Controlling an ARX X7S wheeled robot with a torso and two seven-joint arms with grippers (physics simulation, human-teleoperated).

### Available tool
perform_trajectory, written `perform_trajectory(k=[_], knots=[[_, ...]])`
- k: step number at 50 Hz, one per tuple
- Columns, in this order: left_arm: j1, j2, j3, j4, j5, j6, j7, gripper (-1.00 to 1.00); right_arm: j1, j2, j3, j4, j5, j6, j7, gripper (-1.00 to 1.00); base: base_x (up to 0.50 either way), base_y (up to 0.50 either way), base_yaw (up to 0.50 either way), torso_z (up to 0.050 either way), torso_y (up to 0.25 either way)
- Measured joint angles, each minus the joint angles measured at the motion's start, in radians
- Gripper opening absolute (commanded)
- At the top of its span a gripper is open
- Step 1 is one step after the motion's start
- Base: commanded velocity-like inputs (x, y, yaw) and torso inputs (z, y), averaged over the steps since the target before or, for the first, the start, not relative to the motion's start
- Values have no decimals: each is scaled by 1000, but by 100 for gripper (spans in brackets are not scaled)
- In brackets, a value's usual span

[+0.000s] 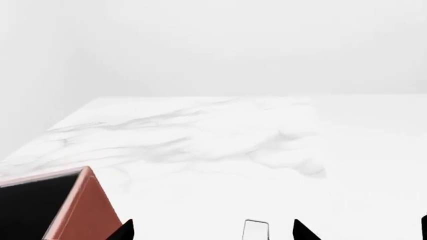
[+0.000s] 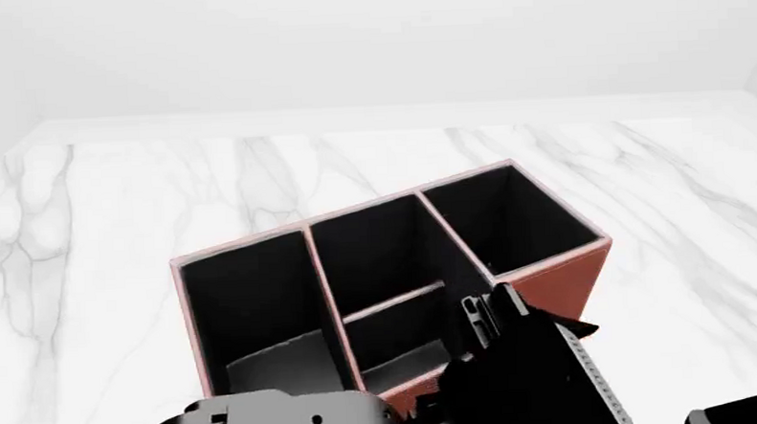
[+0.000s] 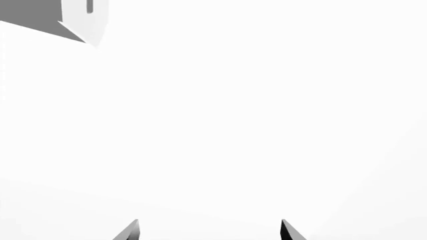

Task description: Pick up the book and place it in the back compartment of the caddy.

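Two black fingertips of the left gripper (image 1: 215,231) are being shown spread wide in the left wrist view, with nothing being gripped between them. A small pale tab is sitting in the gap, and it's likely rig hardware. One corner of the caddy (image 1: 90,210) is being caught just beside one tip: flat reddish-brown wall, pale pink rim, black lining. Beyond it, the table (image 1: 213,140) is being rendered as glossy white marble with soft grey veins.

In the head view, the caddy is being seen from above, boxy and sharp-edged. Its long axis is being run from near-left to far-right, with three black-lined cells along the back and lower divided ones at the stepped front. The near edge is being covered by dark arm hardware (image 2: 527,378). The book can't be picked out anywhere: matte black on black lining, so whether it's lying in a cell or hidden under the arm can't be told, and neither can its direction from either claw.

In the right wrist view, the right gripper (image 3: 210,231) is also being held wide open and empty, against blank white, with a grey wedge (image 3: 67,22) in one corner. Going by the views, the left arm is being judged nearer the caddy.
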State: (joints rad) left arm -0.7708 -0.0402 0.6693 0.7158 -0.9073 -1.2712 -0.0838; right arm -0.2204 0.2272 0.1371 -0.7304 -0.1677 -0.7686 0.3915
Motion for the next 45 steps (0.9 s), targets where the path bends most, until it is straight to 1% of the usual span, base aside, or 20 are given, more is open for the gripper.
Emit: perform_trajectory(k=[7,16,24,35,45], knots=[[-54,-22,80,-16,14,44,10,100,-1,5,-4,3,2,-2,5,100,0,0,0,0,0],[-145,-75,238,-28,122,131,63,100,-1,12,-10,8,6,-2,11,100,0,0,0,0,0],[-215,-107,334,-41,206,200,104,100,-1,18,-16,14,11,-2,16,100,0,0,0,0,0],[-260,-122,391,-105,284,292,140,100,-2,26,-25,21,15,-3,23,100,0,0,0,0,0],[-250,-106,370,-192,289,358,152,100,-3,31,-32,26,16,-4,28,100,0,0,0,0,0]])
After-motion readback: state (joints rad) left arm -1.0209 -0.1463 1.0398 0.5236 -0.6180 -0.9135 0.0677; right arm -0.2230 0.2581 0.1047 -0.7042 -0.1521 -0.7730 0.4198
